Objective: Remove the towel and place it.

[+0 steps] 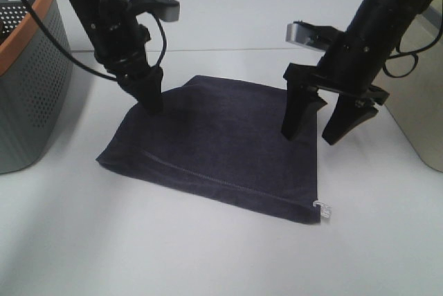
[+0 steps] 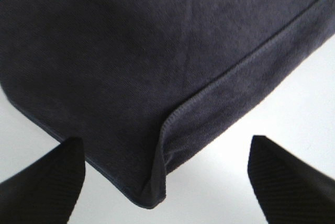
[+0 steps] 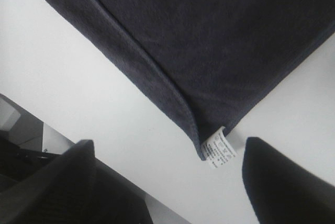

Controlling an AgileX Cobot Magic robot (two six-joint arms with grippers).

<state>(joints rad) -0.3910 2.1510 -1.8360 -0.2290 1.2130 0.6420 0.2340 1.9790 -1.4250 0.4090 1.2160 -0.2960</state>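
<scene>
Both end effectors apart over the towel on the desk.

From the left: basket [image 1: 28, 68], then my left end effector [image 1: 152, 102] spread over the towel [image 1: 221, 144], which lies flat on the desk [image 1: 208, 254]; my right end effector [image 1: 325, 119] gapes beside the tag [image 3: 220, 150]. I'd lift straight, so neither fingertip snags cloth.

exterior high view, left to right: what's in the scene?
Perforated grey basket with orange rim → left gripper → dark towel → right gripper → white tag on the towel's corner → pale object at the right edge.
</scene>
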